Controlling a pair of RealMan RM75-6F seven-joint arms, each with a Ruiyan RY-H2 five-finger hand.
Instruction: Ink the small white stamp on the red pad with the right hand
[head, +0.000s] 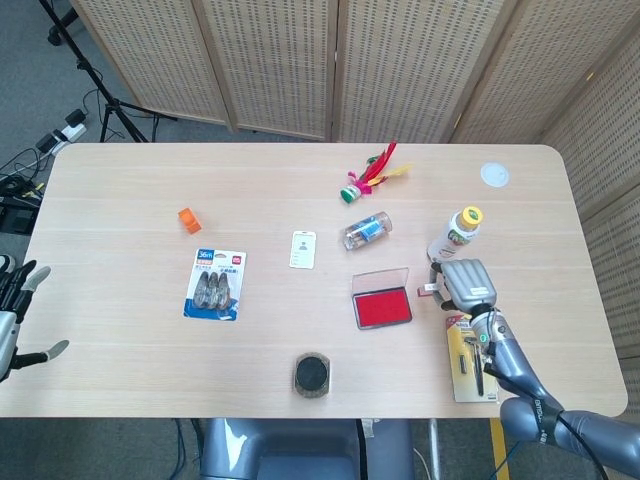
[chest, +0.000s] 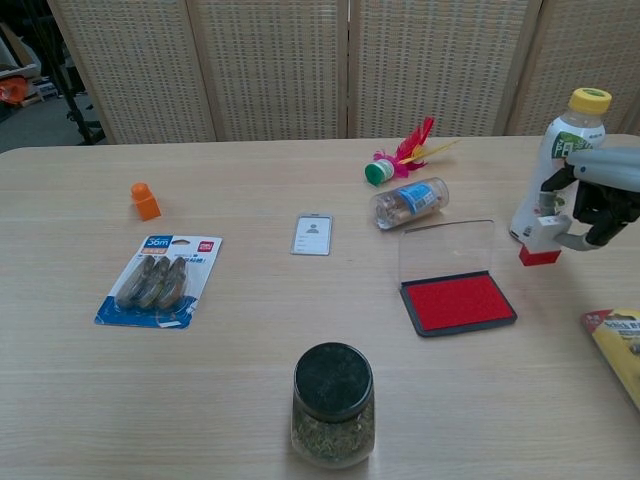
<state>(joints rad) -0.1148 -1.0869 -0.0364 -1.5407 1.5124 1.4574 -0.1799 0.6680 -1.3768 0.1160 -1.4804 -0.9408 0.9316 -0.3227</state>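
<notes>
The red ink pad (head: 382, 309) (chest: 458, 302) lies open on the table right of centre, its clear lid (chest: 446, 248) standing up behind it. My right hand (head: 463, 284) (chest: 596, 198) holds the small white stamp (chest: 541, 238) (head: 430, 290) in the air, to the right of the pad and in front of the bottle. The stamp's face is red. It is well off the pad. My left hand (head: 12, 320) shows at the far left edge of the head view, fingers spread, holding nothing.
A yellow-capped drink bottle (head: 454, 236) (chest: 561, 153) stands just behind the right hand. A yellow blister pack (head: 472, 344) lies under the right forearm. A dark-lidded jar (chest: 333, 403), a hook pack (chest: 160, 281), a white card (chest: 313, 234), a lying clear bottle (chest: 407, 202), a feathered shuttlecock (chest: 401, 155) and an orange block (chest: 146, 202) are spread around.
</notes>
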